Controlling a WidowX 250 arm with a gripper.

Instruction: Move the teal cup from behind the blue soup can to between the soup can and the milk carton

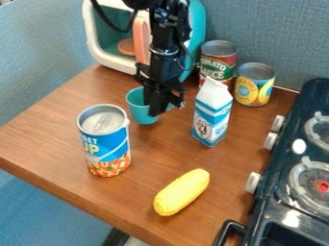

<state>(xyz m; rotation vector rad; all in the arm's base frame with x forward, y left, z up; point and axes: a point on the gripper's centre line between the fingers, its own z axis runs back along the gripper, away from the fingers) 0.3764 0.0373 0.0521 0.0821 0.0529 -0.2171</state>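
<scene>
The black gripper (pixel 157 100) hangs down over the teal cup (pixel 137 109), its lower end overlapping the cup's right part. Part of the cup is hidden behind it, and whether it holds the cup is unclear. Right of the gripper stands a blue-and-white milk carton (pixel 211 114), upright and apart from it. A large soup can (pixel 105 141) with a blue and orange label stands to the cup's lower left. Nearer the front, a yellow corn cob (pixel 182 192) lies on its side on the wooden table (pixel 70 139).
A toy microwave (pixel 109 45) with a white and teal body stands behind the arm. At the back right are a tomato sauce can (pixel 217 65) and a yellow-labelled can (pixel 254 86). A dark toy stove (pixel 289 163) with white knobs borders the table's right side.
</scene>
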